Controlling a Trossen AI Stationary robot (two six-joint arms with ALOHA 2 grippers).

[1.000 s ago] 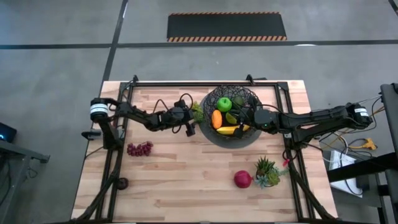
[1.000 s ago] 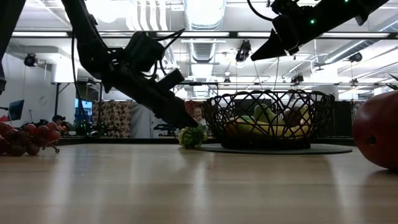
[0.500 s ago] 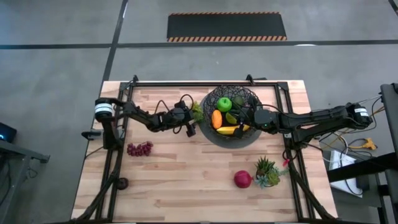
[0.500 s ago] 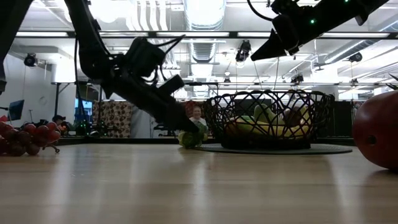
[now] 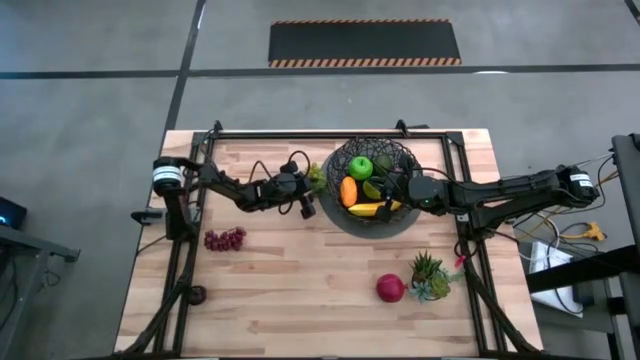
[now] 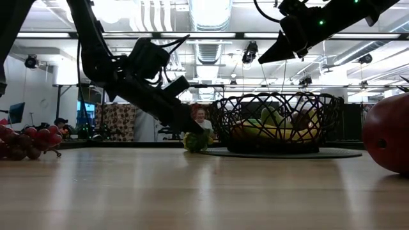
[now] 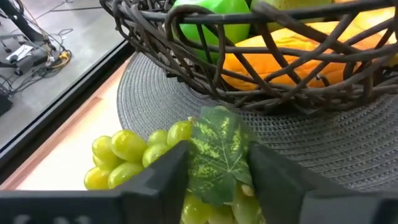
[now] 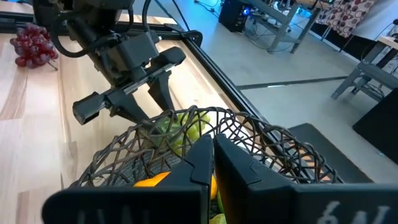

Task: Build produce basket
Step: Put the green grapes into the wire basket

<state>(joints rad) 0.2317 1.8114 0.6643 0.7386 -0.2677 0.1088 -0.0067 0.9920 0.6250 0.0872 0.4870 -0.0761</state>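
The black wire basket (image 5: 402, 152) stands on its grey disc base at the table's far middle. It holds a green apple (image 5: 360, 167), an orange piece (image 5: 348, 191), a banana (image 5: 368, 209) and other fruit. A bunch of green grapes (image 7: 134, 149) with a leaf lies on the table against the disc's left edge. My left gripper (image 7: 217, 180) is closing around it, low at the table (image 6: 195, 131). My right gripper (image 8: 211, 162) is shut and empty above the basket's right part (image 5: 402, 190). Purple grapes (image 5: 225, 239) and a red apple (image 5: 390, 288) lie on the table. My left gripper has the green grapes between its two fingers, at the leaf (image 7: 217, 152) on the side of the bunch nearest the basket. The fingers (image 7: 165, 171) slant down from the table's left. The bunch rests on the table and the disc's edge (image 6: 197, 142).
A small spiky potted plant (image 5: 430, 274) stands next to the red apple near the right front. A small dark object (image 5: 197, 294) lies at the left front. Black frame rails run along the table's left, right and far sides. Bare wood lies in the middle and front.
My left gripper has been closing, its fingertips reaching the green grapes at the disc's edge. The grapes stay on the table.
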